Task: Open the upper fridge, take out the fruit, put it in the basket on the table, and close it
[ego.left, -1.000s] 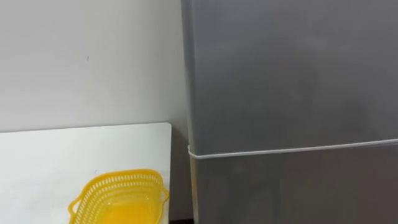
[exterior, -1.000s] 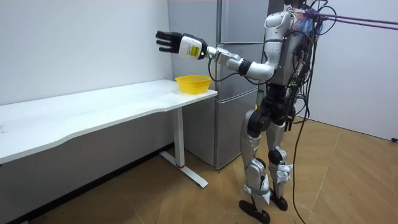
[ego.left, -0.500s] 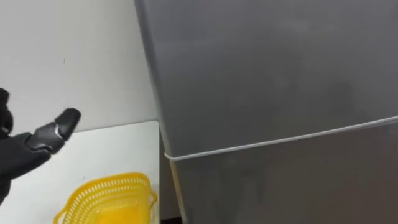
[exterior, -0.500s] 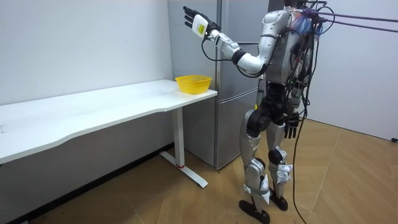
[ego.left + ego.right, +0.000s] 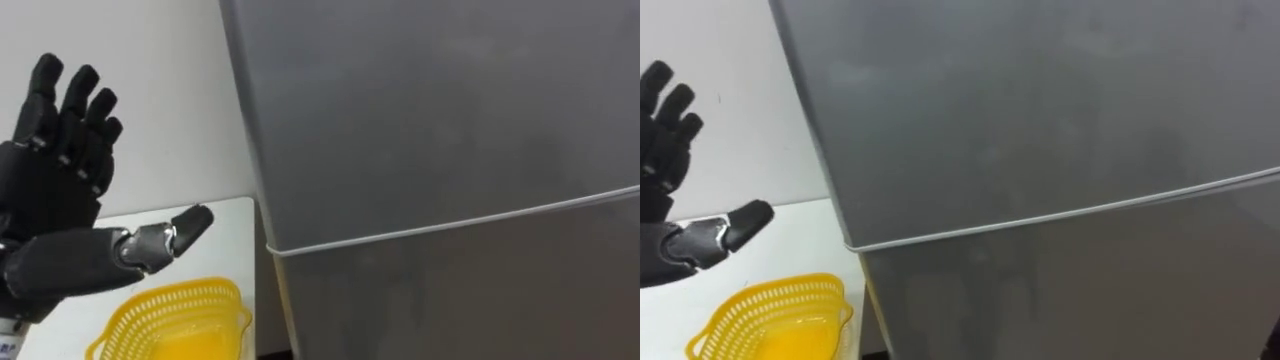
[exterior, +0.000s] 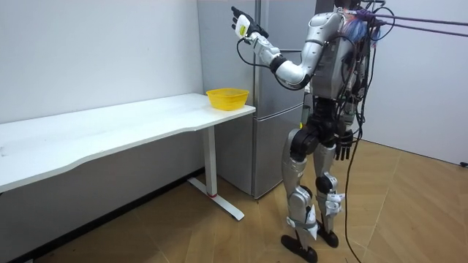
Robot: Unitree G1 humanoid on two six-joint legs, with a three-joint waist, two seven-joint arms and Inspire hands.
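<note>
The grey fridge (image 5: 430,110) stands straight ahead with both doors closed; a thin pale seam (image 5: 450,225) divides the upper door from the lower one. My left hand (image 5: 50,200) is raised to the left of the upper door's left edge, open, fingers spread upward and thumb pointing toward the fridge, with nothing in it and a gap between it and the door. In the room view the left hand (image 6: 243,20) is held high in front of the fridge (image 6: 281,22) while I stand upright facing it. My right hand (image 6: 342,145) hangs beside my hip.
A yellow perforated basket (image 5: 170,320) sits at the near corner of the white table (image 5: 220,250), just left of the fridge. Behind the table is a plain white wall (image 5: 140,80). Wooden floor (image 6: 219,234) lies open around me.
My left hand has risen and moved closer to the fridge's left edge, coming further up into the eye view with fingers spread. The doors stay closed.
</note>
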